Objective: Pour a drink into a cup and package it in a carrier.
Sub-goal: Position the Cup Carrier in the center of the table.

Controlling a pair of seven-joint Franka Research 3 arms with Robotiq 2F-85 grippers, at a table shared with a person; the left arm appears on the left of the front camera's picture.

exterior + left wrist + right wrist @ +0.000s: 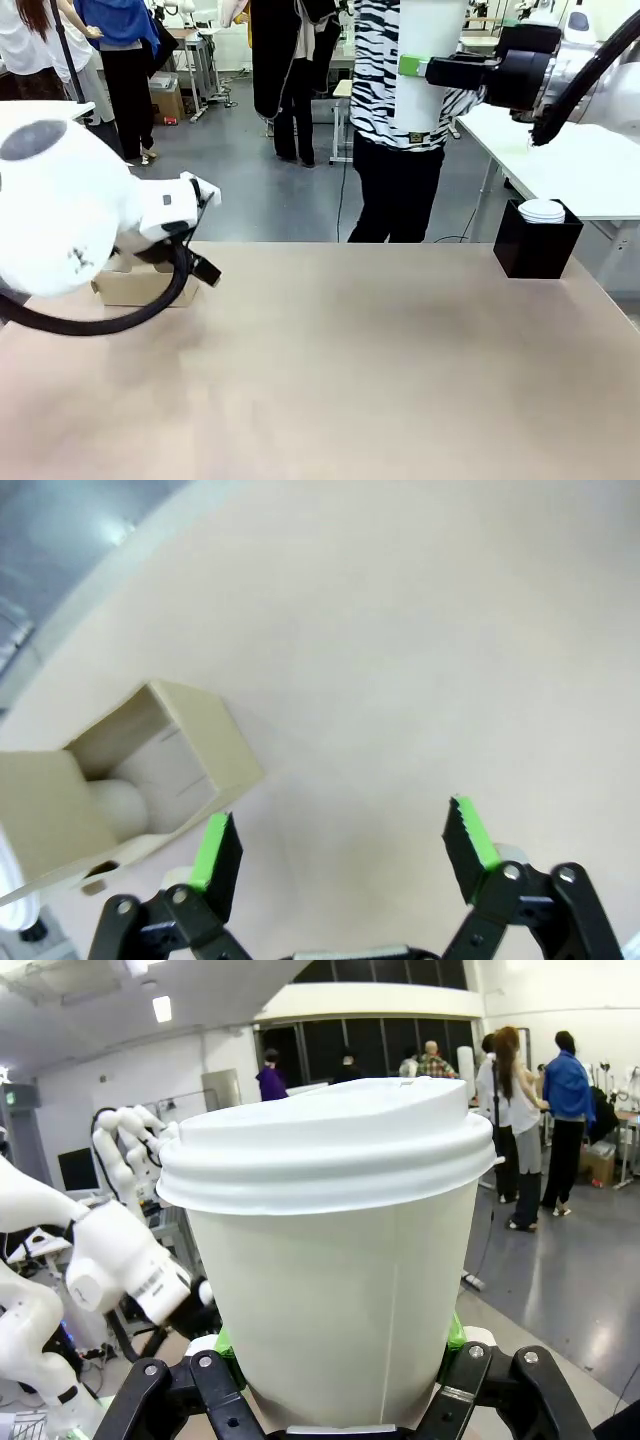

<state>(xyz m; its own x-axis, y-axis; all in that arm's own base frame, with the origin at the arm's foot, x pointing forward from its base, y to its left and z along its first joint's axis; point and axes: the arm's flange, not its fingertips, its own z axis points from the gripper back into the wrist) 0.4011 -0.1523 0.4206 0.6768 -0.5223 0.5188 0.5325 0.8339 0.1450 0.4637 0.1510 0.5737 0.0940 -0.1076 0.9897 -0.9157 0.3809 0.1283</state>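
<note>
My right gripper [425, 68] is raised high at the back right, shut on the white paper cup [430, 35]. In the right wrist view the cup [335, 1260] stands upright with its domed lid [325, 1145] on, green pads [452, 1335] pressing both sides. The lid hides any drink. The brown cardboard carrier [135, 287] sits at the table's left edge, partly behind my left arm. In the left wrist view my left gripper [343, 832] hangs open above bare table, just right of the carrier [190, 745]. A pale rounded thing lies inside the carrier.
A black square box [537, 245] with white lids [542, 210] stands at the table's far right corner. A person in a striped top [385, 110] stands beyond the far edge. The tan tabletop [360, 360] stretches across the middle and front.
</note>
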